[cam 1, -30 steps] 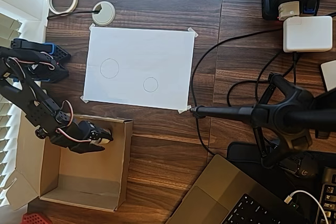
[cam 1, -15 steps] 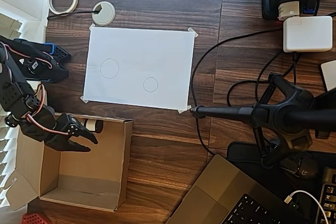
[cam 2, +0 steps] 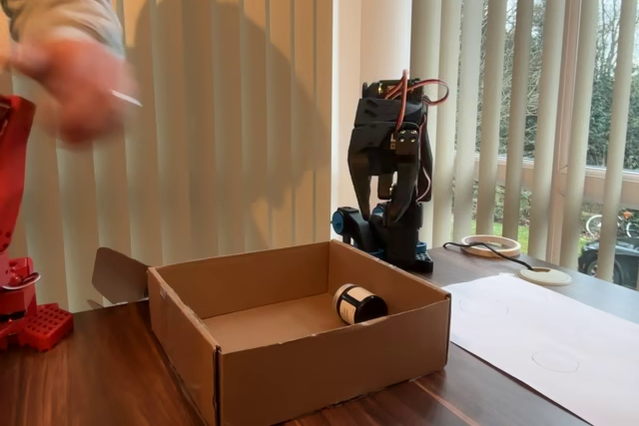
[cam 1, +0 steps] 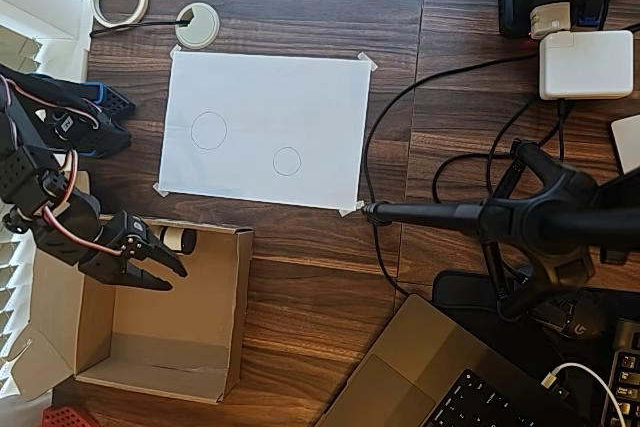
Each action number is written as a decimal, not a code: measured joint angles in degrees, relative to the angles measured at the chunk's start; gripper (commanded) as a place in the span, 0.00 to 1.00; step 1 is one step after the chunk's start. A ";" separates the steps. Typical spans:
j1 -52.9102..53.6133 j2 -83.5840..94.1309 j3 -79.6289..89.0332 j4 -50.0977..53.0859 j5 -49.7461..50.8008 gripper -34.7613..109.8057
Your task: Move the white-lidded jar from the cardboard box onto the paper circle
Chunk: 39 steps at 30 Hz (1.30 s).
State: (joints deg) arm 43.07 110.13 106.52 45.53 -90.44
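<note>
The jar (cam 2: 357, 303) lies on its side inside the box (cam 2: 329, 356), against the wall nearest the paper, lid end facing left in the fixed view. Seen from overhead, the gripper (cam 1: 172, 272) hangs over the box with fingers spread, holding nothing, just beside the jar. The small circle (cam 1: 287, 161) sits bare on the sheet (cam 1: 300, 97).

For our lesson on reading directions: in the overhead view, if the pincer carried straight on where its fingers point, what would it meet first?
Probably the cardboard box, its floor or far wall. The pincer, open, points right, passing just below the white-lidded jar; height is unclear.
</note>
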 measured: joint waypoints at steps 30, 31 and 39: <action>-0.18 -5.36 -0.35 -1.49 3.08 0.31; -0.18 -5.36 -0.35 -1.49 2.55 0.31; 0.62 -5.36 0.26 -4.92 0.62 0.31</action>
State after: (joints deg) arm 43.68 104.77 106.79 40.61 -89.82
